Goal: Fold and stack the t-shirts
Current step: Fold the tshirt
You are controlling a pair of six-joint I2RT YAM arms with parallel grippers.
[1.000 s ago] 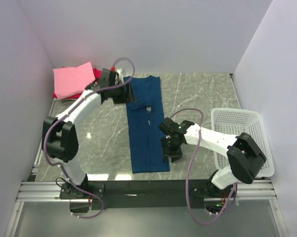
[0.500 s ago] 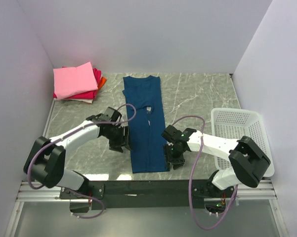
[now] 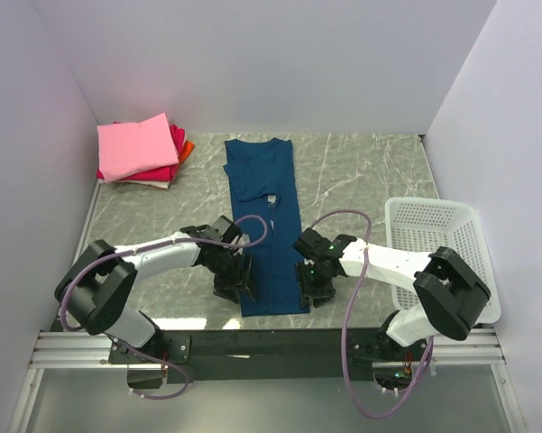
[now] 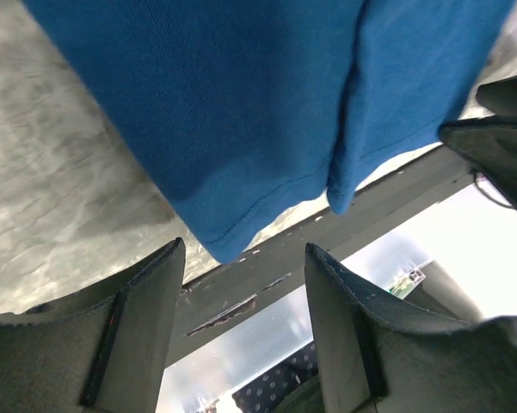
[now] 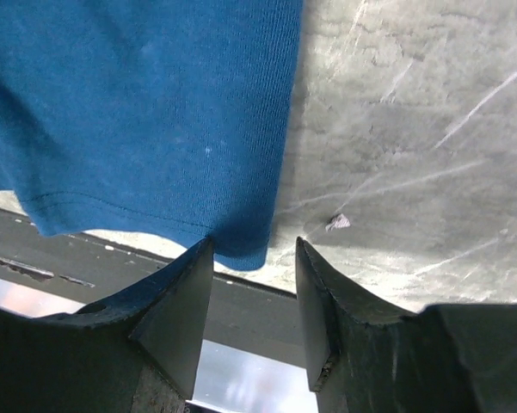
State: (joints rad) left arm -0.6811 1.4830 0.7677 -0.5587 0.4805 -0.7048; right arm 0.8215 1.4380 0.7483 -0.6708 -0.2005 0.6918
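Blue shirt (image 3: 265, 230) lies flat on the table (image 3: 370, 171), folded lengthwise into a narrow strip. Collar at the far end, hem at the table's near edge. Small white patch shows about mid-length.

Left jaws: at the hem's left corner, low over the table. Part open, nothing gripped. Left wrist view: the two fingers (image 4: 129, 335) stand apart, with the shirt's near-left corner just ahead of the gap between them. A second cloth layer hangs beside that corner.

Right jaws: at the hem's right corner, low over the table. Part open, nothing gripped. Right wrist view: the fingers (image 5: 176, 318) stand either side of the shirt's corner. The cloth edge sits in the gap, not pinched; bare table lies on the outer side.

Stack of folded shirts (image 3: 137, 149) at the far-left corner, well apart from the blue shirt. Pink on top, magenta-red beneath, an orange edge showing at its right side.

Basket (image 3: 433, 209), white mesh, at the table's right side, beside the right arm.
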